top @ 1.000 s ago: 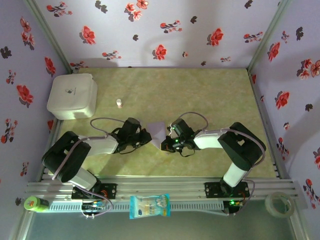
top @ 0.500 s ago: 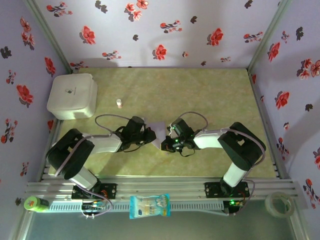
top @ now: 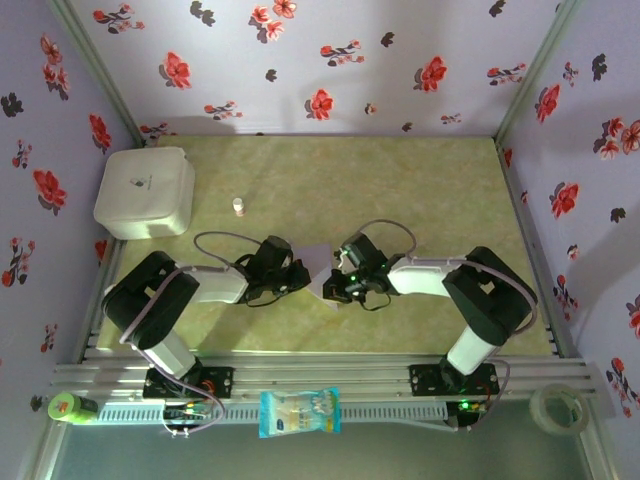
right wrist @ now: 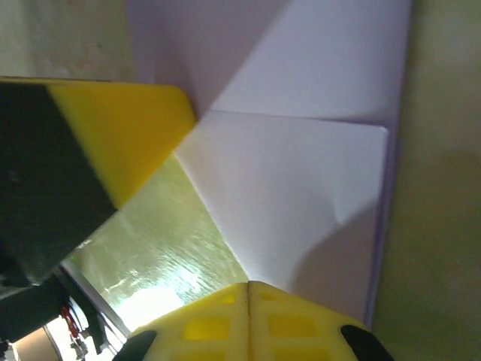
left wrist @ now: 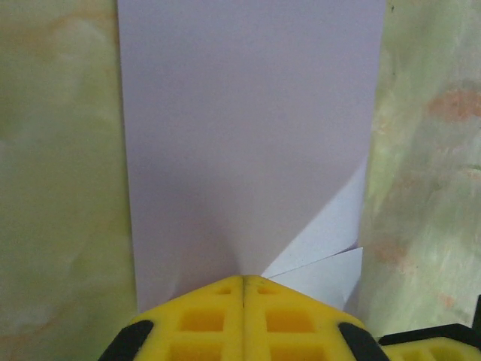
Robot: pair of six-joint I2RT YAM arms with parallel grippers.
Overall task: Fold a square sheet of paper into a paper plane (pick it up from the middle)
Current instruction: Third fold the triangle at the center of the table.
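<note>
The pale-lilac sheet of paper (top: 316,262) lies partly folded on the green table between both arms. In the left wrist view the paper (left wrist: 248,135) stretches away from me as a long strip, with white triangular flaps at its lower right. My left gripper (top: 300,276) (left wrist: 243,277) is shut, its tip resting on the sheet's near edge. My right gripper (top: 333,290) (right wrist: 249,283) is barely open where a folded flap of the paper (right wrist: 301,195) meets its seam. The left gripper's yellow finger (right wrist: 120,128) touches the sheet's near edge.
A white rounded box (top: 145,192) stands at the back left, with a small white bottle (top: 238,206) beside it. A blue-and-white packet (top: 299,412), a green object (top: 62,407) and a tape roll (top: 558,408) lie on the near rail. Floral walls enclose the table.
My left gripper has slid right from beside the paper onto its left edge. The right gripper has barely moved. The sheet now looks flatter and narrower.
</note>
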